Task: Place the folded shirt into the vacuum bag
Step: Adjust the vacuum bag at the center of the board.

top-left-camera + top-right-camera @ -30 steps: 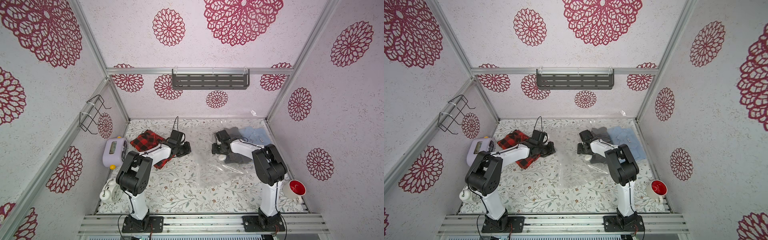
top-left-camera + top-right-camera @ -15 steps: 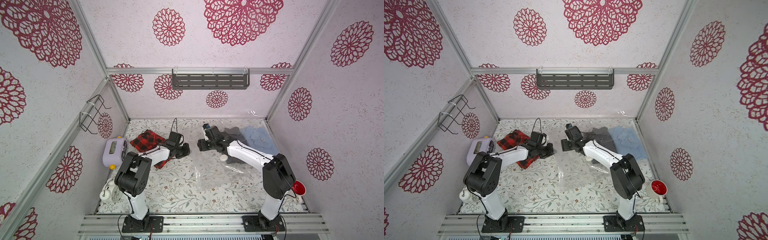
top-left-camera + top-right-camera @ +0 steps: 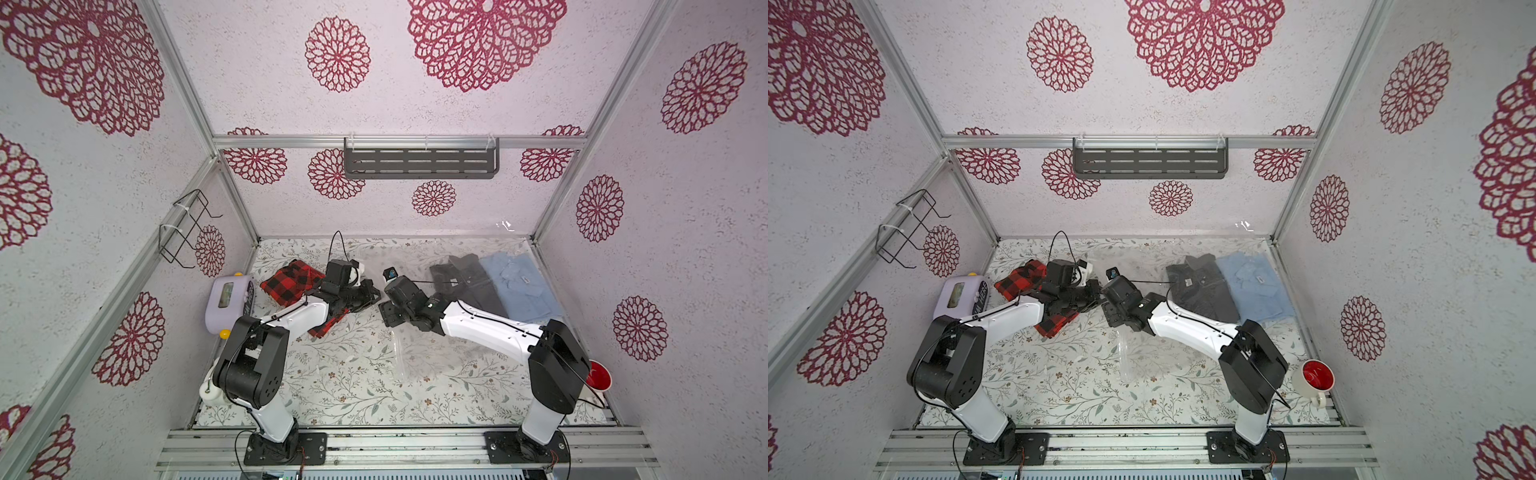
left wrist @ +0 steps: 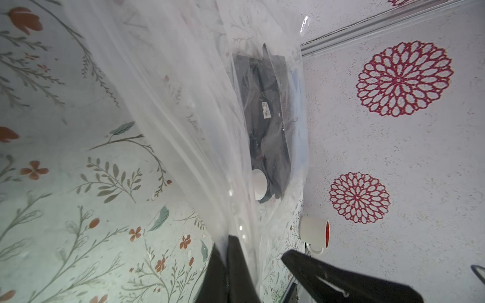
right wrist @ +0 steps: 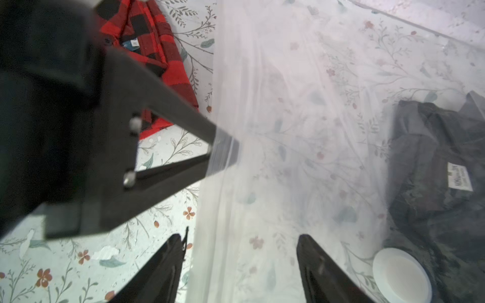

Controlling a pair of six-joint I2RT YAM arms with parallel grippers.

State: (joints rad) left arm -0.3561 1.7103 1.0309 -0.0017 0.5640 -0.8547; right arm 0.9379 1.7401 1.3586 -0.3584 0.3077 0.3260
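Two hands meet near the middle of the floral surface [image 3: 332, 386], both at the left-side edge of the vacuum bag [image 3: 436, 361]

- left hand [image 5: 223, 150]: fingers pressed together, pinching the bag's clear edge strip. The film is lifted off the surface there and hangs from the grip in loose folds
- right hand [image 5: 240, 237]: fingers spread wide, nothing held. The bag's film runs across the gap between them; cannot tell whether either finger touches it
- vacuum bag: lies over the right half of the surface, reaching towards the back wall. A round white valve cap [image 5: 401, 275] sits on its face, just beside a dark grey shirt [image 5: 433, 170] seen through the plastic. A light blue shirt [image 3: 519, 286] lies next to the grey one, on the side away from the hands
- red-and-black check shirt [image 3: 291, 282]: folded, on the surface outside the bag, partly under the left arm, well apart from the two shirts on the right
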